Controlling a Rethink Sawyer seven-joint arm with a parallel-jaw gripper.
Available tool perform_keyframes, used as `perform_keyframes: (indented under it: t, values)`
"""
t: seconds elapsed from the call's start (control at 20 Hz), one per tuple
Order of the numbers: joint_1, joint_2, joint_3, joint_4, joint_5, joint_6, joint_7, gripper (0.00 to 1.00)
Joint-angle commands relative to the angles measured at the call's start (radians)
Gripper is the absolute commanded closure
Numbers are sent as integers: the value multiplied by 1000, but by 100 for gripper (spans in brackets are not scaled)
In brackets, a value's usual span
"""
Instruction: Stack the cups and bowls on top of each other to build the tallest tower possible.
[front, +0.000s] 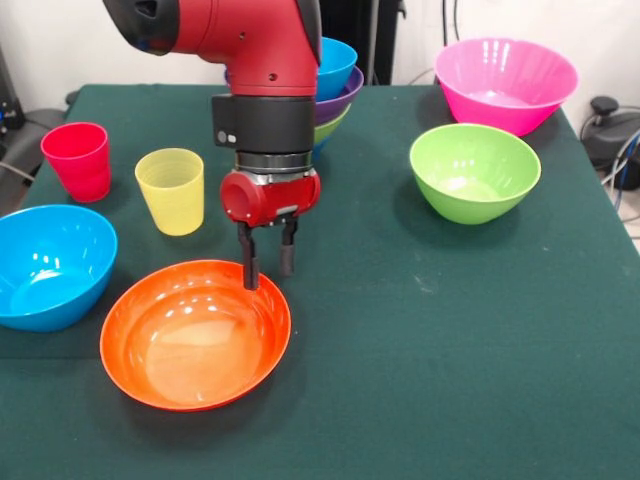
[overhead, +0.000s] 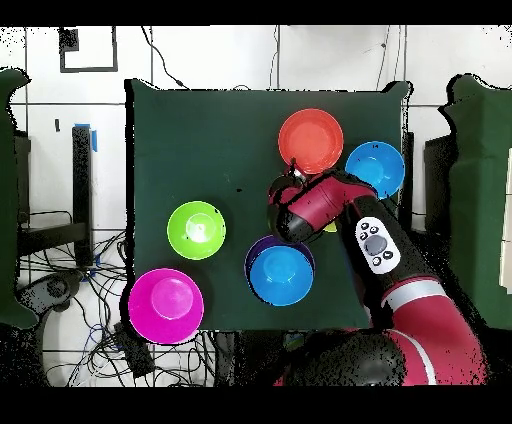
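Note:
My gripper (front: 267, 268) hangs open at the far rim of the orange bowl (front: 195, 335), one finger inside the rim and one just behind it; in the overhead view the gripper (overhead: 290, 180) is at the bowl's (overhead: 310, 140) edge. The tower (front: 335, 90) stands behind my arm, with light blue on top, then purple and lime green; its lowest bowl is mostly hidden. From above the tower (overhead: 280, 272) shows its blue top and a purple rim. The yellow cup (front: 171, 190) and the red cup (front: 78, 160) stand upright to the left.
A light blue bowl (front: 45, 265) (overhead: 375, 167) sits at the left table edge. A lime green bowl (front: 474, 172) (overhead: 196, 229) and the big pink bowl (front: 505, 82) (overhead: 166, 305) sit on the right half of the green cloth.

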Motion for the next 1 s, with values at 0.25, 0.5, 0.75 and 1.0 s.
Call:
perform_keyframes:
  t: [0.25, 0.5, 0.75, 1.0]
  values:
    - [51, 29, -73, -75, -43, 72, -50, 0]
    - [57, 46, -85, -101, -48, 58, -48, 0]
    - [61, 58, -98, -115, -45, 50, -49, 0]
    - [72, 64, -106, -124, -41, 47, -47, 0]
